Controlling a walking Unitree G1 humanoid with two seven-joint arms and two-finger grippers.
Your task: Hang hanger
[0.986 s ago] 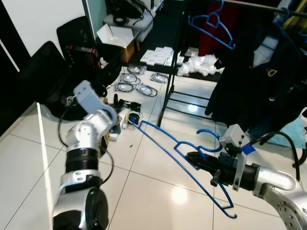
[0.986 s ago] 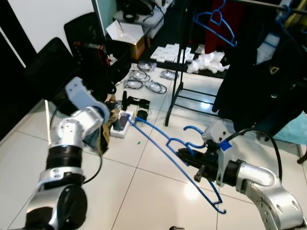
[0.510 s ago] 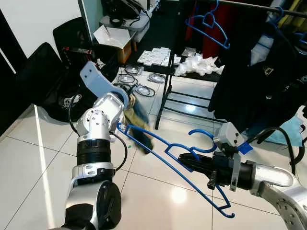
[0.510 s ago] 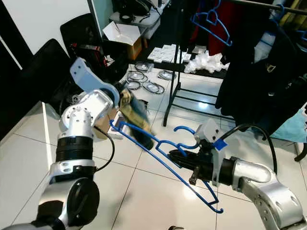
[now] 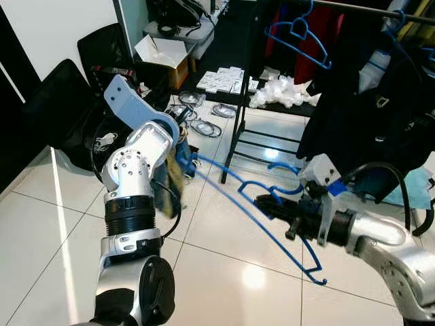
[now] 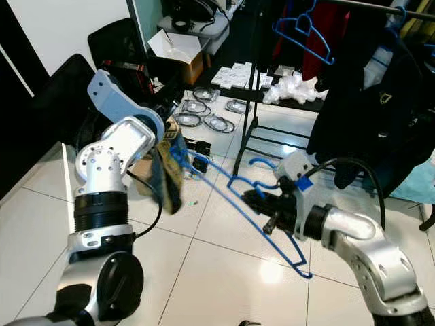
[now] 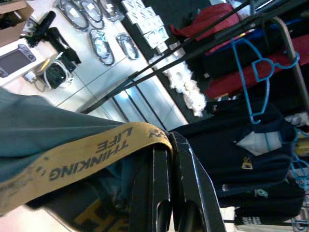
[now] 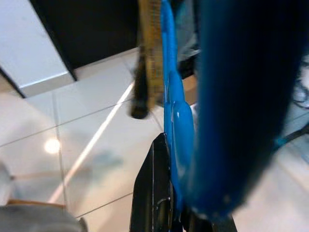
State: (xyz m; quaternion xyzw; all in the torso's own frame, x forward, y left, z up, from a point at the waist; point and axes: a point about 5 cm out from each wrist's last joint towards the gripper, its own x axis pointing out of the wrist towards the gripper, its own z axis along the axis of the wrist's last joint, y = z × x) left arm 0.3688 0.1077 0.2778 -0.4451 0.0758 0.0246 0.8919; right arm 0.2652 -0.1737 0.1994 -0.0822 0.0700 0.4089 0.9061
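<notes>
**Q:** Two arms up at once, so who's holding what?

**A:** Right end effector has its black fingers clamped on the blue hanger close to the neck, just under the hook. The hanger is in the air over the white tile floor, tilted: one end points far-left toward the left arm, the other drops down near-right. In the right wrist view the blue plastic sits right against one finger.

**Q:** And the left one?

**A:** Left end effector is pinched narrow on a dark garment with a yellow band that reads "THINKING LIFE". The cloth hangs down from the raised left wrist, right beside the far-left tip of the hanger. Can't tell if it's actually draped over that tip or just touching it.

**Q:** Where's the rack?

**A:** Clothes rail is far right, well apart from the held hanger. Another blue hanger hangs on it, plus dark clothes. Coiled cables and an open cardboard box are at the back, beyond the left arm.
</notes>
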